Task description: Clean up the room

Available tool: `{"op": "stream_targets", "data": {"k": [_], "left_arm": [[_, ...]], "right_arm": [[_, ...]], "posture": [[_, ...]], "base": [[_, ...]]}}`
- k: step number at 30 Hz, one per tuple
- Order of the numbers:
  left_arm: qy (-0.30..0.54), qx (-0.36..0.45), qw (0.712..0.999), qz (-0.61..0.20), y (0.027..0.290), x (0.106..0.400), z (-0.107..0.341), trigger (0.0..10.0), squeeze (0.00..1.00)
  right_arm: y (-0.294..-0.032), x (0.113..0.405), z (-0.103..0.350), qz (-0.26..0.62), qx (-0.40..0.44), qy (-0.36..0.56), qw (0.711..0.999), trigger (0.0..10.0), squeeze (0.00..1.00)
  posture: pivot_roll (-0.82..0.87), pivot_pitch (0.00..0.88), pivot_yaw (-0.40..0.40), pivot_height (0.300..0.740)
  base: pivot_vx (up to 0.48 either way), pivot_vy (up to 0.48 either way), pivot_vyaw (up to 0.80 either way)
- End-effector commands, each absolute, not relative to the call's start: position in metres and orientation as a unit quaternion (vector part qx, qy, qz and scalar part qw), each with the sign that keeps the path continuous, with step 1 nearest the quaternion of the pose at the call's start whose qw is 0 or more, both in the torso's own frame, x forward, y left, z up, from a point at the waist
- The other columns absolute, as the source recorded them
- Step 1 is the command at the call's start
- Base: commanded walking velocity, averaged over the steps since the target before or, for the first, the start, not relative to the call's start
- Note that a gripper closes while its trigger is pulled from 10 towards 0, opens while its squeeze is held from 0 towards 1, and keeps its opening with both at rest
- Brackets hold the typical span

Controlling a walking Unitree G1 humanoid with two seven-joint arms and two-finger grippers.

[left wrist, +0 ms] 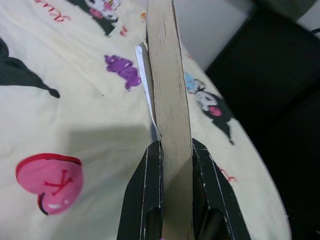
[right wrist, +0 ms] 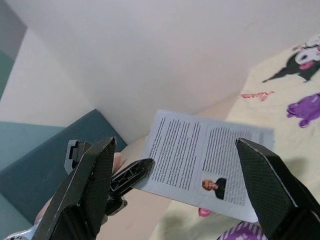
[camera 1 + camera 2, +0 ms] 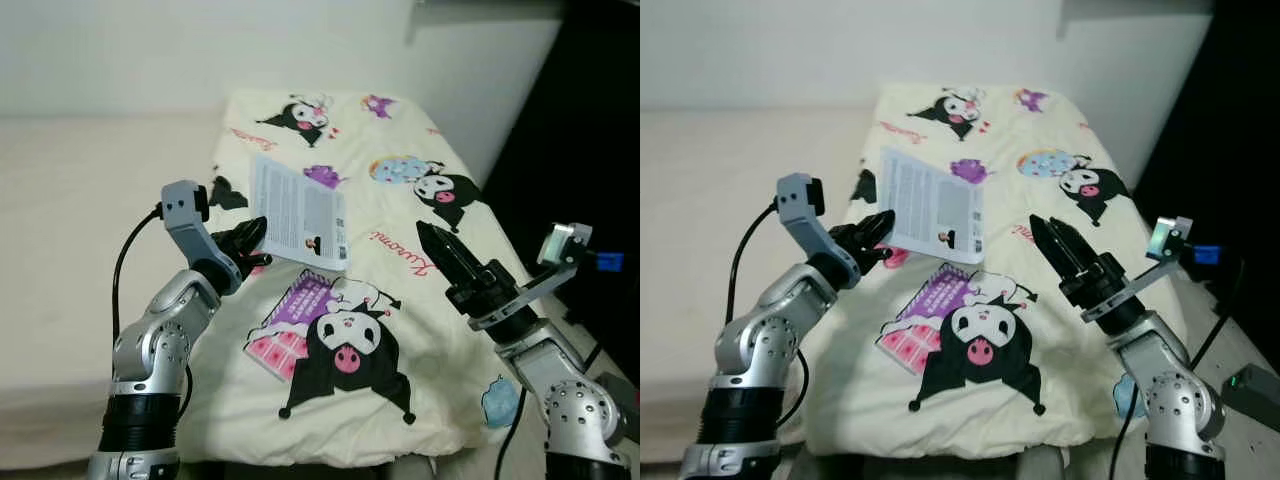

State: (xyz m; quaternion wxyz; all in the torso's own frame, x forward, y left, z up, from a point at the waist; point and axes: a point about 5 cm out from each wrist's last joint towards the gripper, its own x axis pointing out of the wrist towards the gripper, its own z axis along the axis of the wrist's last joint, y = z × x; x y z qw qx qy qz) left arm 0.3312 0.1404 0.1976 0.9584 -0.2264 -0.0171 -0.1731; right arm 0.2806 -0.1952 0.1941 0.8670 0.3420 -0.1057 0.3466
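A thin book (image 3: pixel 300 212) with a white back cover, printed text and a small portrait photo is held up over the bed. My left gripper (image 3: pixel 252 243) is shut on its lower left edge. In the left wrist view both black fingers (image 1: pixel 150 180) clamp the book's page block (image 1: pixel 167 100). My right gripper (image 3: pixel 432 238) hovers over the blanket to the right of the book, open with nothing in it. In the right wrist view its fingers (image 2: pixel 85 190) are spread wide, facing the book's cover (image 2: pixel 205 160).
The bed carries a cream blanket (image 3: pixel 400 300) printed with black-and-white cartoon characters. A plain pale mattress (image 3: pixel 70 220) lies to the left. A white wall stands behind, and a dark area (image 3: pixel 580 150) lies to the right. A small dark device (image 3: pixel 1252 393) sits on the floor at lower right.
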Motion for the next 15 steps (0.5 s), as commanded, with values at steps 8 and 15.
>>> {"op": "stream_targets", "data": {"k": [8, 15], "left_arm": [[-0.023, -0.213, 0.962, -0.169, 0.1442, 0.3312, 0.1976, 10.0, 0.00], [-0.017, -0.209, 0.962, -0.173, 0.1443, 0.3313, 0.1915, 10.0, 0.00]], "right_arm": [[-0.1901, 0.2819, 0.1934, 0.352, 0.347, -0.105, 0.863, 10.0, 0.00], [-0.1862, 0.2816, 0.1912, 0.360, 0.344, -0.097, 0.862, 10.0, 0.00]], "posture": [[-0.07, 0.055, -0.010, 0.587], [-0.07, 0.049, -0.008, 0.611]], "base": [[-0.047, 0.000, 0.00], [-0.461, 0.000, 0.00]]}}
